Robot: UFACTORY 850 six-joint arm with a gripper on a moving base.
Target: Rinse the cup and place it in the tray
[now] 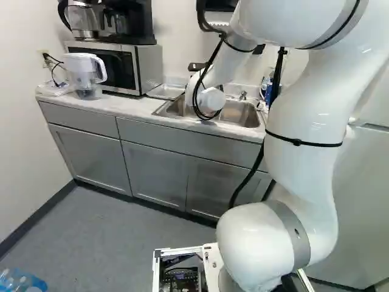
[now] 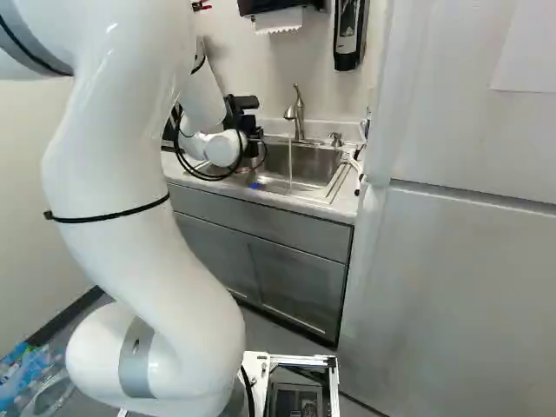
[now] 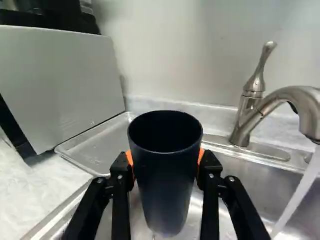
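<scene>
In the right base view my gripper (image 2: 246, 130) is over the left part of the sink (image 2: 326, 165), its fingertips not visible. The wrist view shows my gripper (image 3: 166, 165) shut on a dark cup (image 3: 167, 190), an orange pad against either side. The cup is upright with its open mouth facing up. The metal tray (image 3: 92, 156) lies on the counter beside the sink, between it and the microwave. Water (image 3: 300, 192) runs from the faucet (image 3: 295, 97) into the basin, apart from the cup.
A microwave (image 1: 143, 68) with a coffee maker on top and a water pitcher (image 1: 85, 72) stand on the counter (image 1: 130, 106). The faucet handle rises behind the sink. A soap dispenser (image 2: 349, 35) hangs above, and a tall light refrigerator (image 2: 460, 278) stands right of the sink.
</scene>
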